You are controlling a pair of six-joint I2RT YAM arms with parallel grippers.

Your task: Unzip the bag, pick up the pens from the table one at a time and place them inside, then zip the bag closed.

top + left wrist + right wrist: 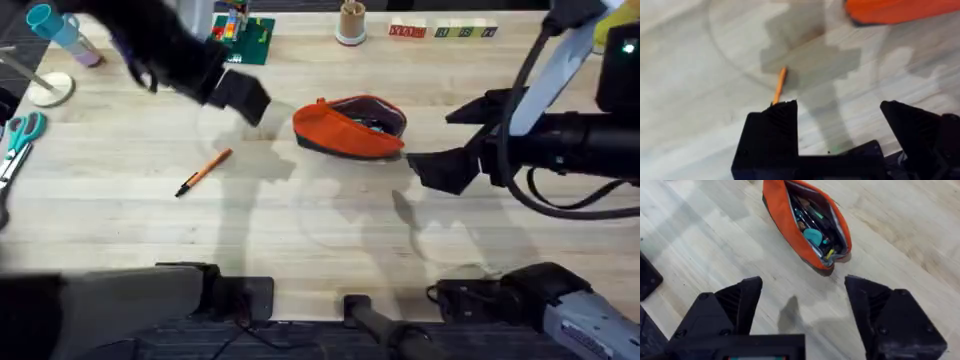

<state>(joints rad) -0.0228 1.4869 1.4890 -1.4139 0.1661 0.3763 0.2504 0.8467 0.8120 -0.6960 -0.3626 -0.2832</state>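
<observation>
- Looking down from overhead, the bag (349,128) lies unzipped near the middle of the table (300,215), its mouth gaping with items already inside; one orange pen (204,172) lies loose to its left, well apart from it. The left gripper (243,97) hangs above the table between pen and bag, and the right gripper (452,140) sits just to the right of the bag's end
- From the left wrist view, the left gripper (840,117) has its fingers spread wide and holds nothing; the pen (779,85) lies on the bare table just past one fingertip, off to that finger's side, with a corner of the bag (897,10) further off. To pick it up well, I would shift so the pen lies between both fingers, turn the wrist to cross its length, then descend and pinch near its middle
- From the right wrist view, the right gripper (802,297) is spread open and empty, facing the bag (807,222), whose open zipper shows the contents; it looks well placed to steady the mouth for the drop
</observation>
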